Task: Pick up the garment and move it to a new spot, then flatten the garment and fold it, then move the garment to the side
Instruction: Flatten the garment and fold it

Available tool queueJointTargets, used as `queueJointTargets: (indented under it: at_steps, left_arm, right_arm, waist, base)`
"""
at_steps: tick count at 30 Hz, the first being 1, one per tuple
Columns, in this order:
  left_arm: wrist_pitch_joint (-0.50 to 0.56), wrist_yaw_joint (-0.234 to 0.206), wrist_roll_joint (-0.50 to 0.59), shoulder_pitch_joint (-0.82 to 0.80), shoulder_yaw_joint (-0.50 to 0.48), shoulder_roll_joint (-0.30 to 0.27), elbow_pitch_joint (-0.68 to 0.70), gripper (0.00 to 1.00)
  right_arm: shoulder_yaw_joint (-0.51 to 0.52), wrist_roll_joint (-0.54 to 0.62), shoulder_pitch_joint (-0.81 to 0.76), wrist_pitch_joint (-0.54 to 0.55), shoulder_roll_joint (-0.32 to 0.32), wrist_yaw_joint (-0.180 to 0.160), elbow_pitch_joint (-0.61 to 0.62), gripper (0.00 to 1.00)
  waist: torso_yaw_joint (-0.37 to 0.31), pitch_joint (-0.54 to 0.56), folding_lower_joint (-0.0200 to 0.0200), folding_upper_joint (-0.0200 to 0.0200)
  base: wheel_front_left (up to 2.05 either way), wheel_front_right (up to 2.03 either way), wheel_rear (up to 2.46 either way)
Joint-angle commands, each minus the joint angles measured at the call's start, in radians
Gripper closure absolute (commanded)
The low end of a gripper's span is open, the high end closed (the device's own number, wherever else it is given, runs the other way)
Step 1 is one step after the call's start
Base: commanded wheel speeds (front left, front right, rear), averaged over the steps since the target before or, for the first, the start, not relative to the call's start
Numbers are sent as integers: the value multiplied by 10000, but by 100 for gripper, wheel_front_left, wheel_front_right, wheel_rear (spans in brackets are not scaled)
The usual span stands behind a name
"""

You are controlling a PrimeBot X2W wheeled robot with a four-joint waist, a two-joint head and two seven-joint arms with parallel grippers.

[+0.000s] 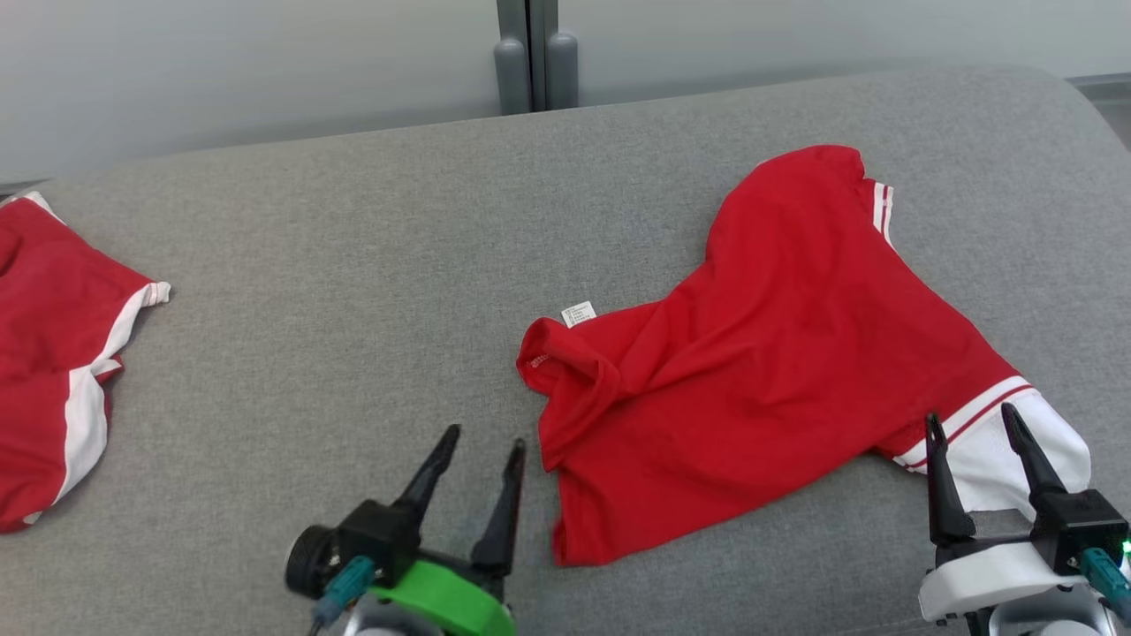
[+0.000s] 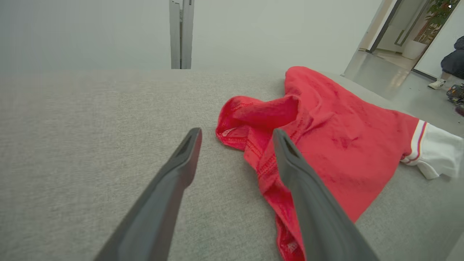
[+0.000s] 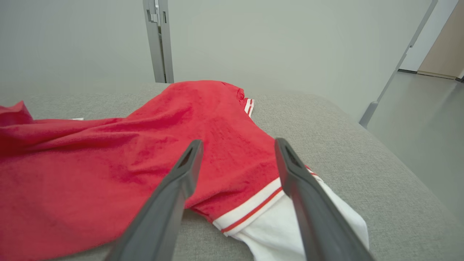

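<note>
While rumpled toward the grey fabric cushion's (image 1: 353, 265) right near corner, flanked at hem (image 1: 565, 495) and white sleeve (image 1: 1051, 450): red jersey garment (image 1: 778, 353). Left gripper (image 1: 484, 437), right gripper (image 1: 969, 413) wide, empty, likely for a two-end lift.

Second garment (image 1: 44, 353) cropped left, person (image 2: 454, 61) cropped

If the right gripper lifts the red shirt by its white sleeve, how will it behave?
Probably floppy: the red shirt lies creased and bunched, so it should sag. Likely light; the cloth looks thin. It may drag on the grey surface.
</note>
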State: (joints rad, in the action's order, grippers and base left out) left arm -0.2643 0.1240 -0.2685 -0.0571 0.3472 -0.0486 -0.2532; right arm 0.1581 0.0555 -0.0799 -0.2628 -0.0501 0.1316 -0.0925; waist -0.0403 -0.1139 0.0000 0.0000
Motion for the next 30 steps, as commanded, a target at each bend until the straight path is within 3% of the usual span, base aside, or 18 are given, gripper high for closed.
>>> queueJointTargets:
  at_steps: [1,7,12,13,14,21,30]
  left_arm:
    - [-2,61,-147,-538,398,-35,-311,0]
    - [96,62,-1060,-2205,2176,-283,-1980,0]
    - [152,59,-1474,-3252,2485,-416,-3252,0]
    - [179,60,-1544,-3430,2565,-412,-3532,70]
    - [181,60,-1606,-3584,2625,-401,-3715,100]
    - [66,61,-2841,-4779,2620,-725,-4287,100]
    - [-9,-309,-2804,-6448,1561,-1305,-5788,100]
  right_arm:
    - [-80,-61,187,-28,-10,-17,71,0]
    - [-388,-241,604,-28,-8,-17,134,0]
    - [-533,-426,784,-29,-5,-17,185,0]
    - [-511,-492,816,-29,-8,-17,186,0]
    - [-515,-540,835,-29,-7,-18,169,0]
    - [-443,-841,773,-29,-1,-16,82,0]
    - [-511,-1010,1049,-29,-5,-18,-9,0]
  waist:
    - [-186,-231,0,0]
    - [-698,-600,0,0]
    - [-1104,-870,0,0]
    - [-1174,-917,0,0]
    - [-1238,-953,0,0]
    - [-1548,-1086,0,0]
    - [-1826,-1394,0,0]
  base:
    - [0,0,0]
    - [0,0,0]
    - [0,0,0]
    - [0,0,0]
    - [0,0,0]
    - [0,0,0]
    - [0,0,0]
